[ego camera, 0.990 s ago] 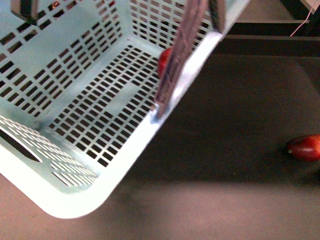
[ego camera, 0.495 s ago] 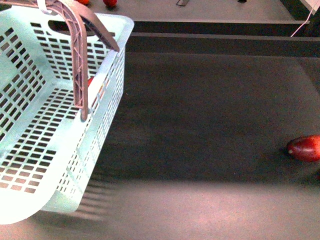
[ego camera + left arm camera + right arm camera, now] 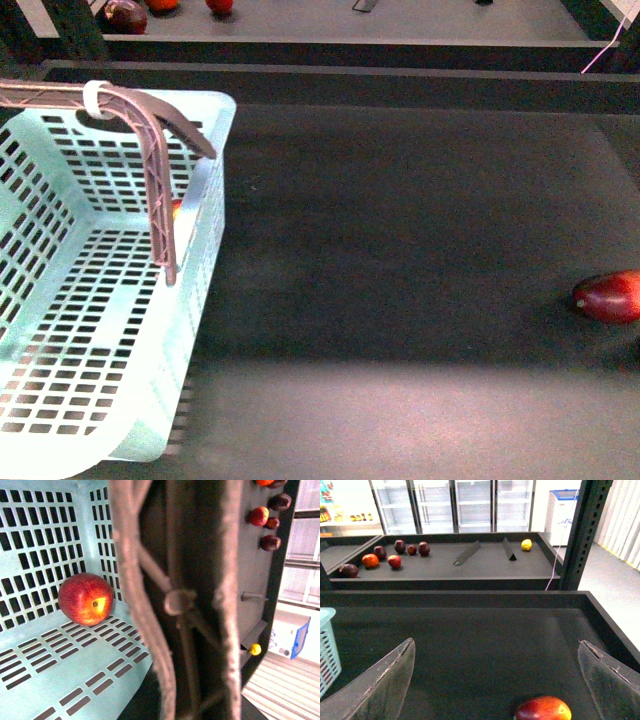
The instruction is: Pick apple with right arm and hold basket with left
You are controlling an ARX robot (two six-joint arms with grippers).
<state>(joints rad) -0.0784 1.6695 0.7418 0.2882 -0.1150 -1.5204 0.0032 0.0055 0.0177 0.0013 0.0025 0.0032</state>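
A dark matte shelf runs across a shop with glass-door fridges behind it. The mint basket sits at the left of the front view, its brown handles raised. The apple lies on the basket's slotted floor, close to a corner. The left wrist view is filled by the handles, so I cannot tell the left gripper's state. The right gripper is spread wide with nothing between its 2 fingers, above a maroon fruit well apart from the basket.
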